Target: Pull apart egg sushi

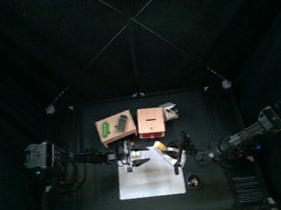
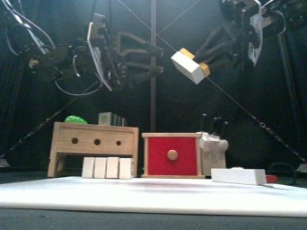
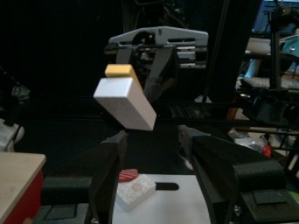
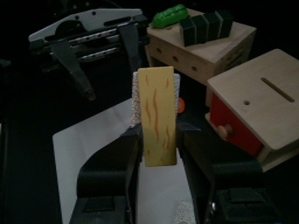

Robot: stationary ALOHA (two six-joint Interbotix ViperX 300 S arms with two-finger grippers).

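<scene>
Currently: the egg sushi [image 2: 188, 65] hangs in the air above the table, between the two arms and well clear of everything below.
Sushi: a yellow egg slab [image 4: 158, 115] on a whitish rice block [image 3: 126, 101], the two halves not yet separated.
Right gripper [image 4: 159, 131]: clamped on the sushi, the jaws pinching the egg slab by its sides, the rice block jutting out free.
Left gripper [image 3: 152, 162]: jaws spread wide, holding nothing, aimed at the free side of the piece but apart from it.
Below: a white mat [image 1: 153, 179] with a pale wooden box [image 2: 93, 148], a red-fronted box [image 2: 173, 155], a row of small white blocks [image 2: 107, 167] and a flat white piece [image 2: 241, 176].
Step in hand: judged to be the left arm coming in to take its share of the piece.
How to do it well: bring the spread jaws over the free side only, keeping clear of the right jaws, and grip just one layer if the seam allows.
Then: pull straight apart along the seam, both arms steady, without twisting.
Risk: a shallow pinch could slip off the smooth block and drop it among the boxes.
</scene>
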